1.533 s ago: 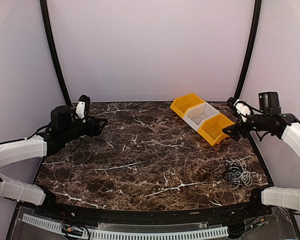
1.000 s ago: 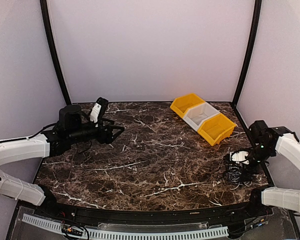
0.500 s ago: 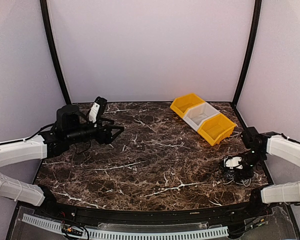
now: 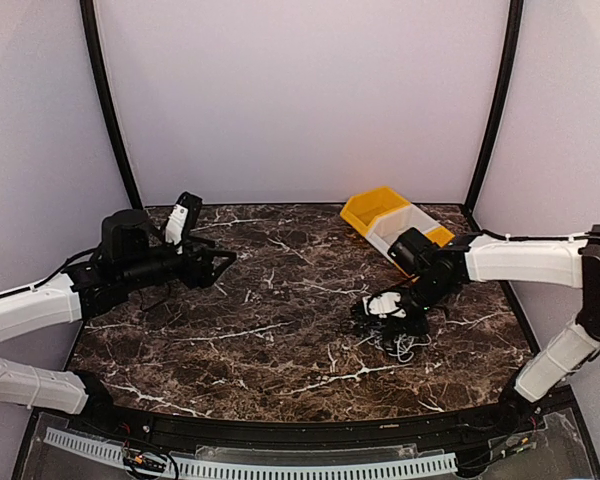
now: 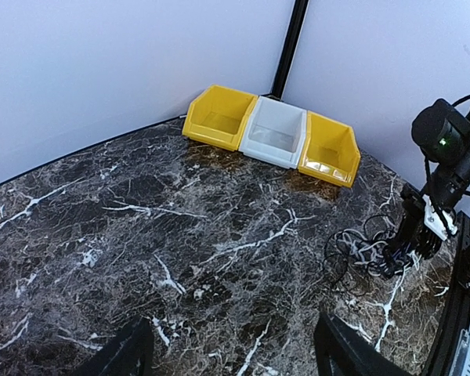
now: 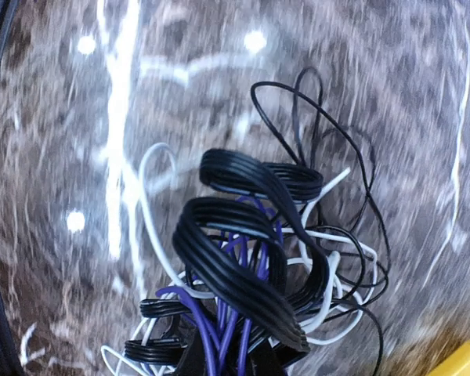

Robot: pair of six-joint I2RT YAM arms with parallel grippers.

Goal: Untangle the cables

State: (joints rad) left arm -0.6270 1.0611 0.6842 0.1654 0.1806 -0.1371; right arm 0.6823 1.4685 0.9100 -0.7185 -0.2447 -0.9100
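The cables (image 4: 404, 342) are a small clump of black, white and purple cords lying right of the table's middle. My right gripper (image 4: 385, 309) reaches down from the right and is shut on the clump's upper part. Up close, the cables (image 6: 251, 258) fill the right wrist view as looped black ribbons with purple and white strands, pinched at the bottom edge between the dark fingers (image 6: 194, 362). The left wrist view shows the cables (image 5: 359, 249) under the right gripper (image 5: 423, 235). My left gripper (image 4: 223, 264) hovers open over the table's left side, far from them, with nothing between its fingers (image 5: 124, 356).
A row of bins stands at the back right: a yellow bin (image 4: 375, 209), a white bin (image 4: 408, 222) and a second yellow bin (image 4: 441, 236) partly behind the right arm. Black frame posts (image 4: 493, 100) rise at both back corners.
The right gripper has shut on the clump and carried it from the table's right edge leftward toward the middle. The left arm moved slightly to the right.
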